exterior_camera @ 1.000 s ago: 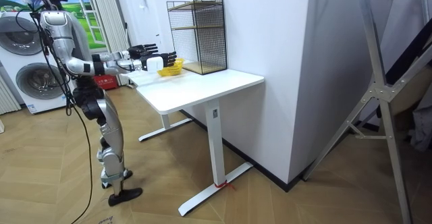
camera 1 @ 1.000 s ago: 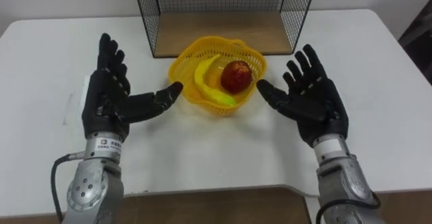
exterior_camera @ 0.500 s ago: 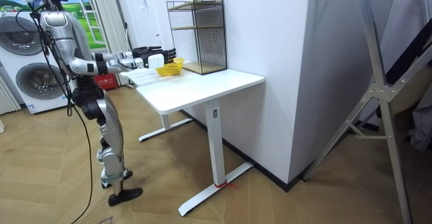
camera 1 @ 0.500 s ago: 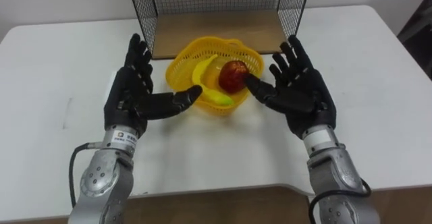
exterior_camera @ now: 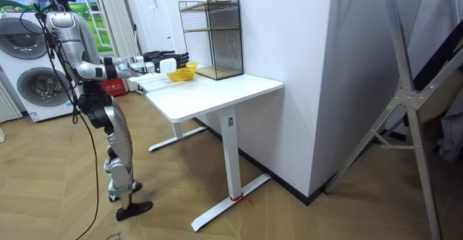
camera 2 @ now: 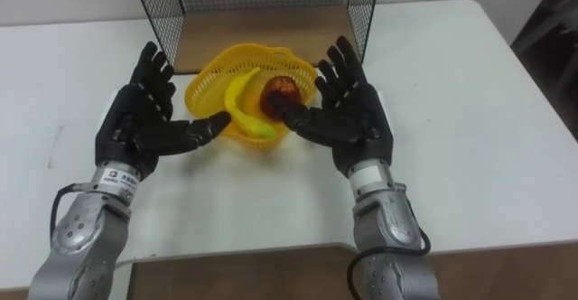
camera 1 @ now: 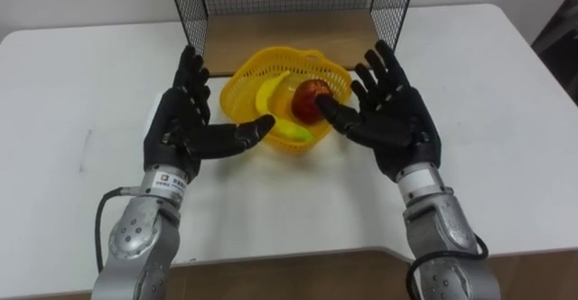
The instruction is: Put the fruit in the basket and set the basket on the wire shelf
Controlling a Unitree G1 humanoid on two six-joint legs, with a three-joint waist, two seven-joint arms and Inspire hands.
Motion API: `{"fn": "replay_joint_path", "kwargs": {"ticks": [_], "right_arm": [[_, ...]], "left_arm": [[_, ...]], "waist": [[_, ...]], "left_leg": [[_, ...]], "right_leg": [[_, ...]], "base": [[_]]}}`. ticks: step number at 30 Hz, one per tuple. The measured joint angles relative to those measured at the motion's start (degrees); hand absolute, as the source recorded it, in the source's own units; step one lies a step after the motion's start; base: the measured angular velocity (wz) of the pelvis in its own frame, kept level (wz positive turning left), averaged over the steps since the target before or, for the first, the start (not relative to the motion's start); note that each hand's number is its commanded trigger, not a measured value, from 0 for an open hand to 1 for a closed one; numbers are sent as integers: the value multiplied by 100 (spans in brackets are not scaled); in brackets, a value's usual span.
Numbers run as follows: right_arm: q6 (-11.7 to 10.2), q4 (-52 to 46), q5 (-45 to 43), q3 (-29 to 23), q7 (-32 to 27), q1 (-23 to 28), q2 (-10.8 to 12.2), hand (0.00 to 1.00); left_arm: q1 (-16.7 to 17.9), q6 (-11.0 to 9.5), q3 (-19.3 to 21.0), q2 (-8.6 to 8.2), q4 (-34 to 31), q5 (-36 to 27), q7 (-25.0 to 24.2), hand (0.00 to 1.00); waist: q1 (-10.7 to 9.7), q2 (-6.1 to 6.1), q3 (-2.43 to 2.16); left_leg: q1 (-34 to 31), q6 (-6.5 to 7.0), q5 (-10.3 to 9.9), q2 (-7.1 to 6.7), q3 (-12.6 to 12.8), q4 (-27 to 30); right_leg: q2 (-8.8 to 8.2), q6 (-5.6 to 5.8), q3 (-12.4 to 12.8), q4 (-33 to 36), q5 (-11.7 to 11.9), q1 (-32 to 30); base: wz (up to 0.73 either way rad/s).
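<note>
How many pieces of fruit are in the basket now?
2. A banana lies in the left half of the yellow basket; a red apple sits beside it on the right, partly behind the thumb of the right hand. Smaller fruit underneath could be hidden.

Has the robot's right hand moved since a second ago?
Yes. The right hand has come in leftward toward the yellow plastic mesh basket, thumb now over its rim.

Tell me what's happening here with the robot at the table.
The robot stands at the white table, its left hand and right hand open, palms turned inward either side of the yellow basket. A banana and an apple already lie in it. The basket sits on the table just before the wire shelf, not yet lifted onto it.
</note>
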Motion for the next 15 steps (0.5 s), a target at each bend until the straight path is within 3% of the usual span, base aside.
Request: {"fn": "replay_joint_path", "kwargs": {"ticks": [15], "right_arm": [[-4, 138, -5, 80, -5, -14, -3, 0]], "left_arm": [[-5, 60, -2, 37, 74, 1, 1, 0]], "waist": [[0, -35, -1]], "left_leg": [[37, 0, 0, 7, 42, -58]], "right_leg": [[13, 0, 12, -11, 0, -5]], "base": [[0]]}}
